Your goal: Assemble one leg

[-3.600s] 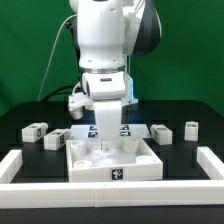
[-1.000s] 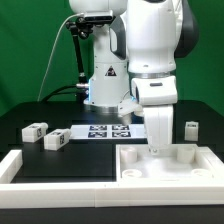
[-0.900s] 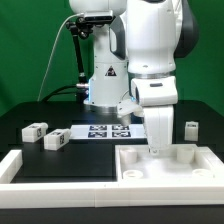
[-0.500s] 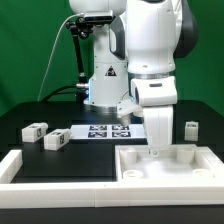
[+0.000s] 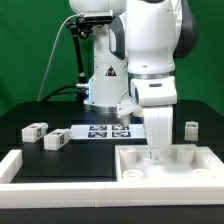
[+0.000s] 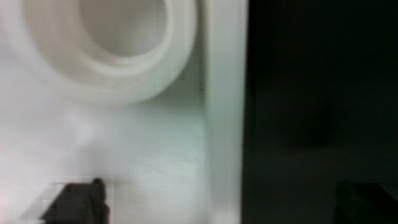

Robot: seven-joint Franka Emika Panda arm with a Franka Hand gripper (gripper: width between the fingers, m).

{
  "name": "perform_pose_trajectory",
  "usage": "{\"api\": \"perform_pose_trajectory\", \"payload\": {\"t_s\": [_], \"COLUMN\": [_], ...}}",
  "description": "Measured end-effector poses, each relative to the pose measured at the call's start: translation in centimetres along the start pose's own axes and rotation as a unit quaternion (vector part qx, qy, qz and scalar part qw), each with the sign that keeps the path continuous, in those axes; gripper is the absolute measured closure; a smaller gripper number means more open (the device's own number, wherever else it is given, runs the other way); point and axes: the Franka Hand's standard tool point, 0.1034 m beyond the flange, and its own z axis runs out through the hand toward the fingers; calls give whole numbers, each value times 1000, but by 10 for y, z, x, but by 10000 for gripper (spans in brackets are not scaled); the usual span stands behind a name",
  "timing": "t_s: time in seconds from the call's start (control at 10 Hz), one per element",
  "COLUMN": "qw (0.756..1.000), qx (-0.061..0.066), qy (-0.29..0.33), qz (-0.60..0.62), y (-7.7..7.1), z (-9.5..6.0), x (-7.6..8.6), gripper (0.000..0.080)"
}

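Border: a white L-shaped rail (image 5: 18, 165) lies at the exterior view's left, on the black desk (image 5: 90, 165).
First leg (image 5: 35, 129): lies loose on the desk, tag facing forward.
Second leg (image 5: 56, 140): just beside the first, a little nearer the front.
Marker board (image 5: 100, 131): flat in front of the robot's base.
Tabletop (image 5: 150, 178): sits front right, hollow side up.
Tool (image 5: 155, 153): down at the tabletop's inside. In the wrist view its fingertips (image 6: 75, 200) stand wide apart, holding nothing, beside a round socket (image 6: 107, 40).
Third leg (image 5: 190, 129): lying on its side, far right, behind the tabletop.
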Motion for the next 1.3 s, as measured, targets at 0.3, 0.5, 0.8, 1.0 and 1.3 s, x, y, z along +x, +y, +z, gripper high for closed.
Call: {"api": "perform_pose_trajectory", "payload": {"t_s": [0.3,0.5,0.8,1.0,1.3], "qw": [1000,999,990,988,963], "qx": [-1,-17,-12,-12,-13], "qy": [0,-6,-18,-16,-14], "qz": [1,50,140,151,269], "y": [0,-6,-29,-28,-29], "z": [-1,-29,-48,-46,-46], "x": [0,8,29,27,28], "gripper": [150,150,150,150,150]}}
